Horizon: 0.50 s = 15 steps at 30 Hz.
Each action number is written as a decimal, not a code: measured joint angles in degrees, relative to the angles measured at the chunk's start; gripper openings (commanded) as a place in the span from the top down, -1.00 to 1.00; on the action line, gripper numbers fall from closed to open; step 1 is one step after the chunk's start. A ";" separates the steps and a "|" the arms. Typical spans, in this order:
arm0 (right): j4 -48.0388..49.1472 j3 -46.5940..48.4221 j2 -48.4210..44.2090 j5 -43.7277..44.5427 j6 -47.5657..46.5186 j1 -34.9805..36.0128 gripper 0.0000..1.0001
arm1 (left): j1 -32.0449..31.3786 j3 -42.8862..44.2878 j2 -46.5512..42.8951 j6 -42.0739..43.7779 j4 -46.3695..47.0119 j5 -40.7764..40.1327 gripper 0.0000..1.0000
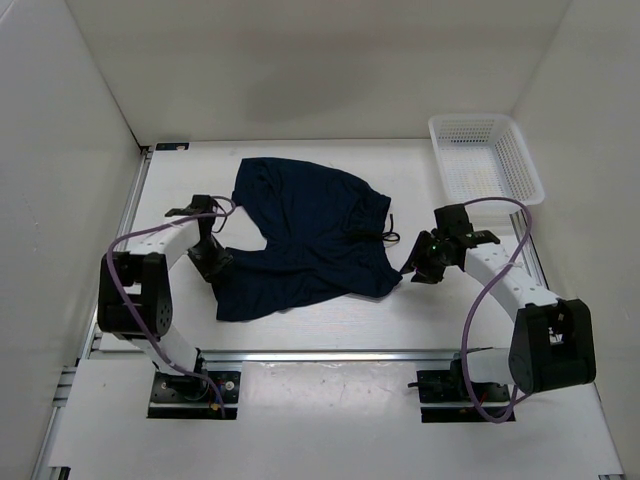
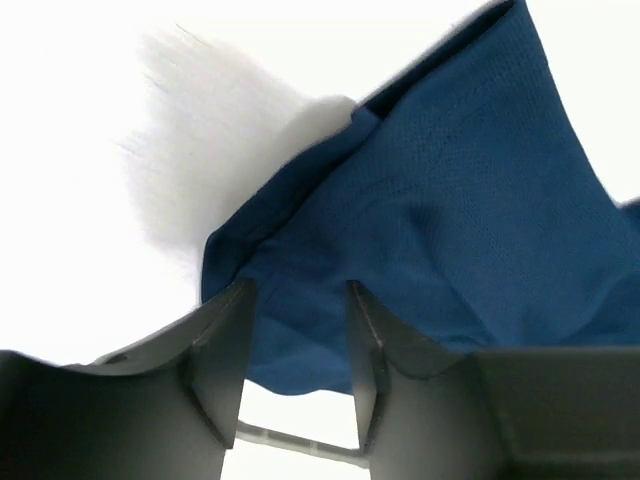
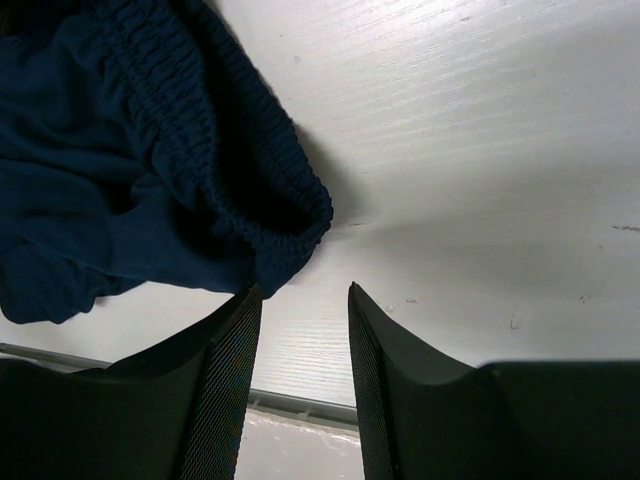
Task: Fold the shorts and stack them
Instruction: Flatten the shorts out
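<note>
Shorts (image 1: 300, 235): your navy pair lies unfolded and a little rumpled mid-desk, with the waistband toward the right arm and the legs toward the left.
Drawstring (image 1: 388, 232): a thin dark cord at the waistband.
Left gripper (image 2: 297, 290): released, fingers apart, with a leg hem lying in the gap.
Right gripper (image 3: 303, 292): released over bare desk (image 1: 300, 330), with the elastic waistband corner just beside one fingertip.
Mesh basket (image 1: 530, 165): white, at your far right corner, well apart from the shorts.
</note>
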 measured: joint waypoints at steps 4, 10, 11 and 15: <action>0.04 0.48 1.25 0.00 -0.48 0.00 0.09 | 0.00 0.17 4.85 -0.24 0.85 -0.46 0.21; 0.02 0.63 1.27 0.20 -0.92 0.00 0.09 | 0.02 0.94 6.16 -0.22 0.13 -0.15 0.25; 0.04 0.72 1.27 0.20 -0.94 0.00 0.09 | 0.02 0.92 6.16 -0.20 0.13 -0.17 0.55; 0.04 0.81 1.27 0.20 -0.98 0.00 0.09 | 0.02 0.92 6.08 0.09 -0.22 -0.20 0.79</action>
